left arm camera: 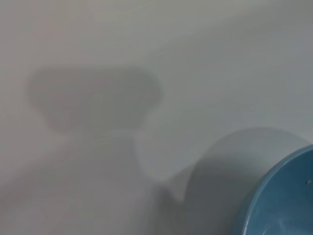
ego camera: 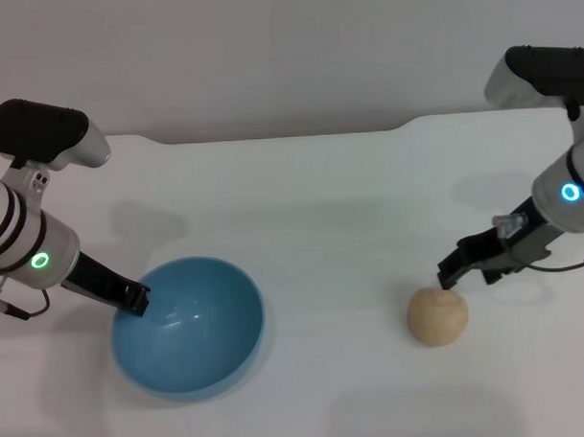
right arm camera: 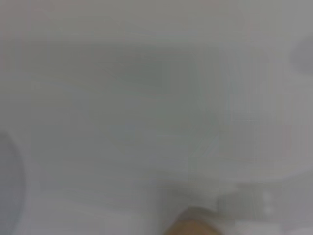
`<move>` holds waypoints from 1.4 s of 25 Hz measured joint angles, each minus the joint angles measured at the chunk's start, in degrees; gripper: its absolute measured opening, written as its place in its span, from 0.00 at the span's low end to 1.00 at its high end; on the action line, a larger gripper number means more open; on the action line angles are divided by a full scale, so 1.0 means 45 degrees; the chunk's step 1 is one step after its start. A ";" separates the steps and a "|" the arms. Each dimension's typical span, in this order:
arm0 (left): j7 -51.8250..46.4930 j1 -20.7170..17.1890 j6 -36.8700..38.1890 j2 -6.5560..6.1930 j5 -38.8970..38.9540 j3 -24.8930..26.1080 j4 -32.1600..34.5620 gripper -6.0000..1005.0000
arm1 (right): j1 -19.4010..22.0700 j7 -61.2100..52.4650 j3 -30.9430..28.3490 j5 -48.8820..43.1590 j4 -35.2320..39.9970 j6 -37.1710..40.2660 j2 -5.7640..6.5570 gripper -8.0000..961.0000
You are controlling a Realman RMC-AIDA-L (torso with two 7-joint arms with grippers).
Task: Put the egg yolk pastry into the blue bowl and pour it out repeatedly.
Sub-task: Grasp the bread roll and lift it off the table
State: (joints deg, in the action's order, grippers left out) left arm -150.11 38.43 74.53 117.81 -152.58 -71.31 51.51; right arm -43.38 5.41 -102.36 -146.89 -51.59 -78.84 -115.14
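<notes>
The egg yolk pastry (ego camera: pixel 437 316), a tan ball, rests on the white table at the front right. A sliver of the pastry (right arm camera: pixel 191 228) shows in the right wrist view. My right gripper (ego camera: pixel 468 268) hovers just behind and above it, open, with nothing between its fingers. The blue bowl (ego camera: pixel 190 327) sits at the front left, empty inside and slightly tipped. My left gripper (ego camera: pixel 135 299) is shut on the bowl's left rim. The left wrist view catches a section of the bowl's rim (left arm camera: pixel 286 196).
The white table (ego camera: pixel 320 208) spreads between the bowl and the pastry, with its back edge against a grey wall. Nothing else lies on it.
</notes>
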 joint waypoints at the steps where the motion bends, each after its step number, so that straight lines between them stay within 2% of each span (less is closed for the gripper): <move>1: 0.0000 0.0000 -0.0003 0.0000 0.0000 -0.0002 -0.0001 0.01 | -0.0019 0.0072 0.0016 0.0142 0.0069 0.0090 0.0000 0.63; 14: 0.0003 0.0050 0.0001 -0.0001 -0.0042 0.0000 -0.0028 0.01 | -0.0103 0.0149 0.0120 0.0320 0.0808 0.0483 -0.0028 0.63; 23: 0.0018 0.0127 -0.0103 -0.0024 -0.0057 0.0017 -0.0238 0.01 | -0.0226 0.0450 0.0096 0.0340 0.1075 0.0988 -0.0270 0.63; 35: 0.0020 0.0236 -0.0143 -0.0027 -0.0061 0.0005 -0.0340 0.01 | -0.0325 0.0500 0.0101 0.0638 0.1789 0.1071 -0.0321 0.63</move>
State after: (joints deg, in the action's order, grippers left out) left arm -150.03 39.49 73.89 117.69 -152.85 -71.28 49.98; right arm -44.84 7.66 -101.91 -144.02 -43.54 -74.02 -116.58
